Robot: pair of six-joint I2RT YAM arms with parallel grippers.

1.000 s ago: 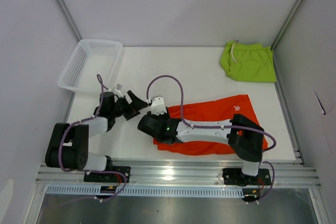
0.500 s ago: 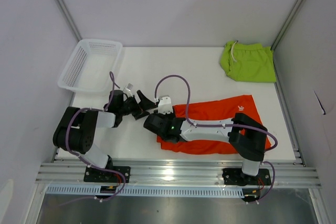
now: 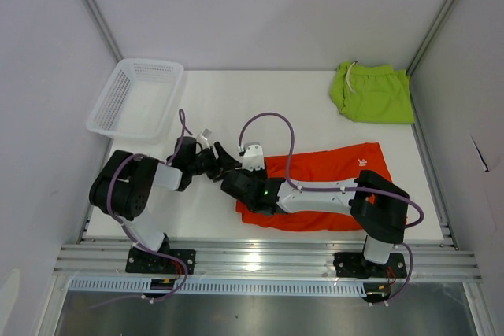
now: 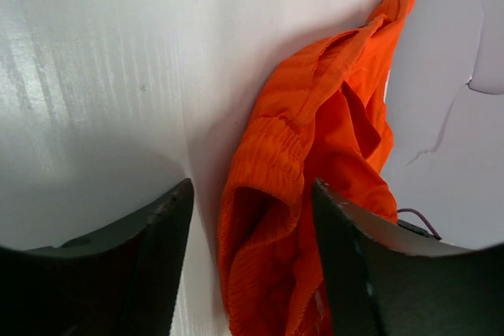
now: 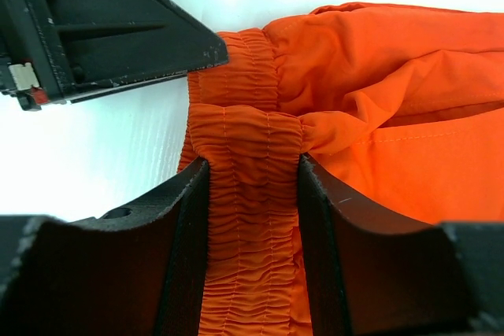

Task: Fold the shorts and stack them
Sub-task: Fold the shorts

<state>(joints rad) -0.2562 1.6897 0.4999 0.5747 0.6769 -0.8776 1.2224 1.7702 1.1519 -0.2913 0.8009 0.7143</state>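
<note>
So far little looks done: the lime green shorts (image 3: 376,96) lie in a compact heap at the far right corner of the surface (image 3: 276,108) — folded or not, I cannot tell — well apart from the orange shorts (image 3: 339,164), spread near the front edge. The right tool (image 5: 248,171) pinches the orange waistband (image 5: 244,116); the left tool (image 4: 252,190) stands wide astride that band, not gripping. Folding the orange pair and stacking remain.

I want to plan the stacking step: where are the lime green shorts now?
In the top view, the lime green shorts lie at the far right corner of the table, apart from the orange shorts.
</note>
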